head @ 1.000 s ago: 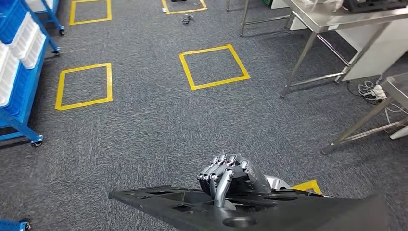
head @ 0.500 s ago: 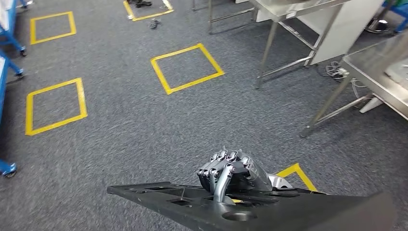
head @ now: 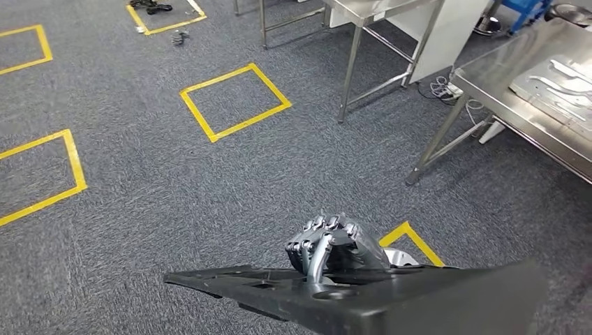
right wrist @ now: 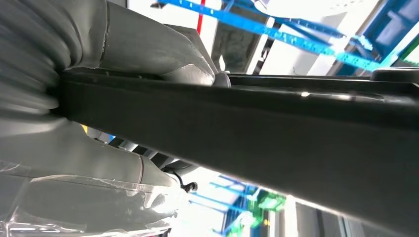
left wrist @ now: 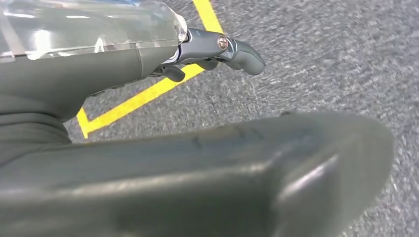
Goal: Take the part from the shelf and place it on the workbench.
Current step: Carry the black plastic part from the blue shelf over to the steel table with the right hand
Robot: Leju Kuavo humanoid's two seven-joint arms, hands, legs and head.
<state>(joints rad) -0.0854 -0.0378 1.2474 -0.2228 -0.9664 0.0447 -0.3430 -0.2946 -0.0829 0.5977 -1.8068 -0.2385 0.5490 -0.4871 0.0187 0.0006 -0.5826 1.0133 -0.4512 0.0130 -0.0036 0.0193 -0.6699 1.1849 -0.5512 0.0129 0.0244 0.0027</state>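
A long flat black part [head: 363, 296] with cut-outs lies across the bottom of the head view. My right hand [head: 328, 244] grips its far edge, fingers curled over the rim. In the right wrist view the right hand [right wrist: 74, 98] clamps the part's dark edge [right wrist: 276, 128]. In the left wrist view the left hand [left wrist: 217, 47] reaches out over the carpet, and its blurred thumb [left wrist: 197, 182] sits close to the camera. That hand is open and does not hold the part. The steel workbench [head: 502, 105] stands at the right.
A pale shaped panel [head: 558, 80] lies on the workbench. A second steel table [head: 370, 14] stands further back. Yellow tape squares [head: 234, 101] mark the grey carpet. Cables [head: 441, 87] lie on the floor between the tables' legs.
The camera has turned to the right: the blue shelf has left the picture and the workbench has come in at the right. My right hand still grips the part.
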